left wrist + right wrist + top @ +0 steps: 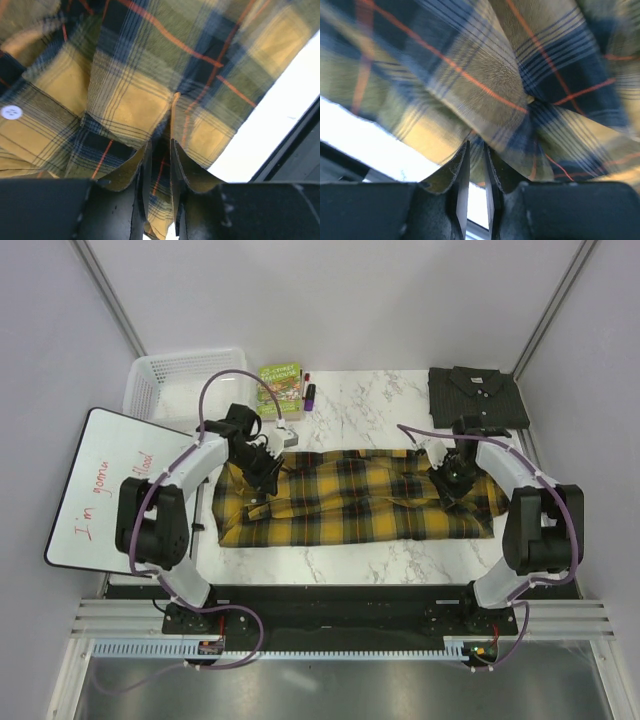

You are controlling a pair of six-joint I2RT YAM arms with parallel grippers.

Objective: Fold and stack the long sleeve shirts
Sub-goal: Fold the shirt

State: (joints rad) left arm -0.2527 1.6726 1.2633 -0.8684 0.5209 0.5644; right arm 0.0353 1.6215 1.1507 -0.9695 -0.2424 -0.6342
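We moved just above the yellow-and-black plaid cloth shirt, spread across the worktop's middle, with left gripper and right gripper each nearly shut and empty. Shallow bites could slip during lifting, leaving the fold crooked.

white-shelled left arm and right arm, black joints, looping purple cables, black fingers

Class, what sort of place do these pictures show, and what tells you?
Likely a robotics lab cell: left arm and right arm bolted at a marble-look table, plain white walls around it, a plaid shirt laid out.
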